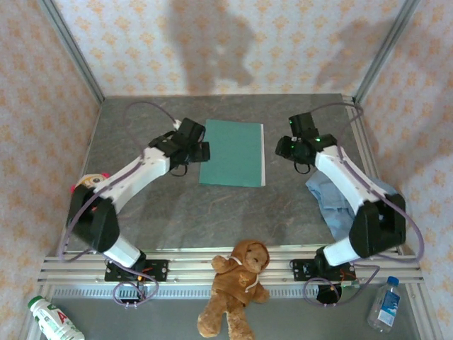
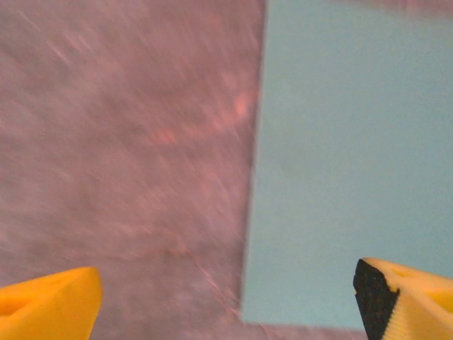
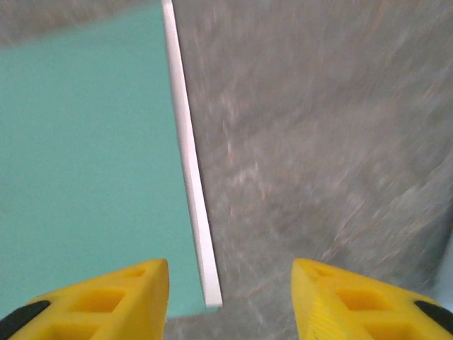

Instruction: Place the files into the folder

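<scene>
Lettering is scarce: the white bottle point(image 1: 53, 319) with a green cap, lying off the tabletop's near left corner, carries a red mark that looks like a capital A, too small to be sure of. The clear water bottle point(image 1: 386, 304) off the near right corner has a blue label whose print cannot be read.

The folder point(image 1: 232, 152) lies shut and flat on the grey tabletop point(image 1: 212, 212), midway between the left and right edges and towards the far edge. The files point(image 1: 263, 154) show as a thin white strip along its right edge; the rest of them is under the teal cover, so the number of sheets cannot be told.

The left gripper point(image 1: 202, 150) is at the folder's left edge. In its wrist view, which is blurred, its jaws stand wide, one yellow fingertip over bare table and the other over the folder, with nothing between them. The right gripper point(image 1: 282, 147) is near the folder's right edge, apart from it. Its jaws are parted and empty, one finger over the cover, the other over the table, and the white strip runs between them.

A light blue cloth point(image 1: 333, 198) near the right edge is partly covered by the right arm. A pink and white object point(image 1: 88, 182) at the left edge is mostly hidden behind the left arm. A brown teddy bear point(image 1: 237, 283) sits on the rail at the near edge.
</scene>
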